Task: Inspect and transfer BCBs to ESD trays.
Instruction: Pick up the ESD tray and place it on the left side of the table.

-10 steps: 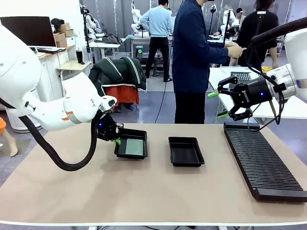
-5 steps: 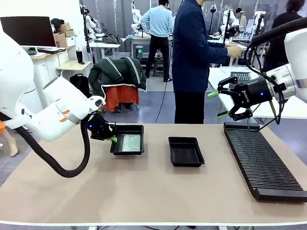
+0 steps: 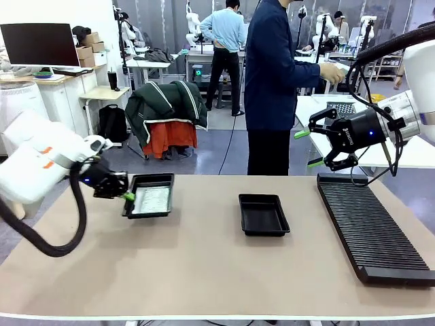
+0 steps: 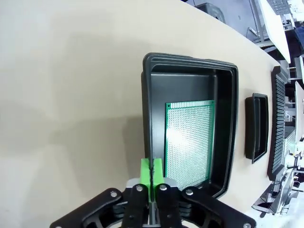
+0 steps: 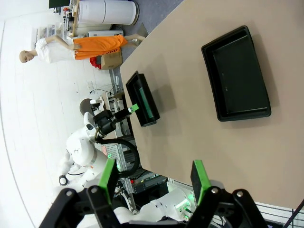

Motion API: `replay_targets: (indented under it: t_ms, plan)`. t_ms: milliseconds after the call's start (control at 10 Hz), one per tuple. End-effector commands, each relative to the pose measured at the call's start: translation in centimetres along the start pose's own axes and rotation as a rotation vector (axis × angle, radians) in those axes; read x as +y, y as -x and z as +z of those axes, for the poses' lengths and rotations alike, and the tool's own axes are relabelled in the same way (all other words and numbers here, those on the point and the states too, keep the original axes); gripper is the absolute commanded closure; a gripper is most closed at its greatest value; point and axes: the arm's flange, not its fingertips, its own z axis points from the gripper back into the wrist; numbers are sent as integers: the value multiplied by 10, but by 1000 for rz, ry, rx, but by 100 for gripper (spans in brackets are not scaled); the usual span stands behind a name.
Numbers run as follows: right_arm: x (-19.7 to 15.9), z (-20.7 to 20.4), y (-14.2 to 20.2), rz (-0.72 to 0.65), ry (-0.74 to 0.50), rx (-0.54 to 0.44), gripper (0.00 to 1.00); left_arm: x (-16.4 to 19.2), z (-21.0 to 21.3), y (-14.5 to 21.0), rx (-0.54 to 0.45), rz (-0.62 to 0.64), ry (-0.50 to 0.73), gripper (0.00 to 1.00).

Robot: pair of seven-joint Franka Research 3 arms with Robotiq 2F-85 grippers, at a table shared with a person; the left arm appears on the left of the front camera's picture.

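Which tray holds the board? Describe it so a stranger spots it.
On the tan table, look left, away from the long ribbed rack. Of the two black trays, it is the left tray, gripped at its rim by the left end effector; unlike the empty middle tray, it holds a green board.

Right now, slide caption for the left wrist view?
Left gripper clamped on the rim of a black tray holding a green circuit board.

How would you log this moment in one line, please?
left gripper: shut on tray | board: in tray | right gripper: open, in air
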Motion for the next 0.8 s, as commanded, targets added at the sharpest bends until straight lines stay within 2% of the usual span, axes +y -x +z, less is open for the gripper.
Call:
replay_targets:
  t_ms: [0,300,700]
  plan:
    - [-2,-1,-1,3,-14,1,18,26,27,-7,42,-31,-9,97]
    - [-2,-1,-1,3,-14,1,18,71,57,-17,101,-58,-24,97]
    - [-2,-1,-1,3,-14,1,18,97,75,-14,119,-80,-69,97]
